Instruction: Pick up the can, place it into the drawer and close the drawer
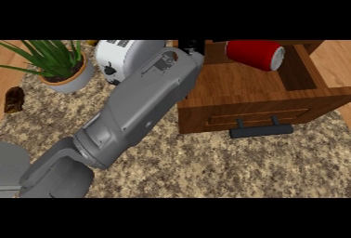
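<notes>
We log the drawer pulled open, a wooden box with a dark handle on its front panel. The red can hangs tilted above the drawer's far end, its pale end face turned to the right. Left of the drawer stands a white appliance, and further left a potted plant near the surface's edge. A small dark object sits at the far left. The speckled surface in front of the drawer lies open. The left forearm runs diagonally from lower left to the drawer's far left corner. Only a dark bit of the left hand shows there; we cannot tell how its fingers stand.
</notes>
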Robot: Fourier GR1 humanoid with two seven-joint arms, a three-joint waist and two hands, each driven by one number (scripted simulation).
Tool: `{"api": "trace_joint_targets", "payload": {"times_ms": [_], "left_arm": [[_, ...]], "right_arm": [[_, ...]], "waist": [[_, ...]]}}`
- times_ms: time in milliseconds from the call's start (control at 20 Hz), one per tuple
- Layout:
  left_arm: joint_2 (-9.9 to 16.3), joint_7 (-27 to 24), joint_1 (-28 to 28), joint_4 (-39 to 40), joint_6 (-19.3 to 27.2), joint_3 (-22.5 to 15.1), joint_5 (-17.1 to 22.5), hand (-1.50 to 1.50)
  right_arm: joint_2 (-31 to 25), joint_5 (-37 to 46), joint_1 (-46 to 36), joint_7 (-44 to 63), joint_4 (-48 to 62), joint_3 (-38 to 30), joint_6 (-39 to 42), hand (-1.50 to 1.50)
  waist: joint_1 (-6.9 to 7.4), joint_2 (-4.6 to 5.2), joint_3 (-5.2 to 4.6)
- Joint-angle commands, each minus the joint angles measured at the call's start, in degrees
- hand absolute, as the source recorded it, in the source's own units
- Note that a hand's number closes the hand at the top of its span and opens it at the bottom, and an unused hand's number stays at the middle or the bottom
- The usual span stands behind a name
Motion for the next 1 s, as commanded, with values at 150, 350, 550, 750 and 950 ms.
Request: {"api": "trace_joint_targets", "payload": {"times_ms": [150, 350, 550, 750, 950], "left_arm": [[0.00, -0.86, -1.34, 2.68, 2.74, -3.28, 3.75, -1.50], [0.00, -2.78, 0.76, 1.81, 4.79, -5.34, 6.02, -1.50], [0.00, -5.46, 1.95, 2.50, 4.72, -6.38, 7.68, -1.50], [0.00, -6.27, -0.46, 4.68, 4.21, -4.92, 9.17, -1.50], [0.00, -7.58, -0.28, 3.32, 4.63, -5.29, 10.33, -1.50]], "right_arm": [[0.49, 2.27, -3.38, -0.02, 1.24, 1.80, -1.12, -1.50], [-1.03, 0.35, -2.90, 0.72, 0.26, -0.54, -1.64, -1.50], [1.18, 2.61, -1.95, 0.27, -0.12, 2.23, 0.23, -1.50], [-0.04, -0.41, -1.91, -0.16, 0.79, -0.69, -0.15, -1.50], [-0.03, 8.38, -3.36, -5.87, -4.05, -0.71, 2.21, -1.50]], "waist": [[-0.26, 0.31, 0.02], [-0.74, 0.27, -0.01], [-1.28, 0.58, 0.02], [-0.68, 0.33, 0.00], [-0.47, 0.29, -0.01]]}}
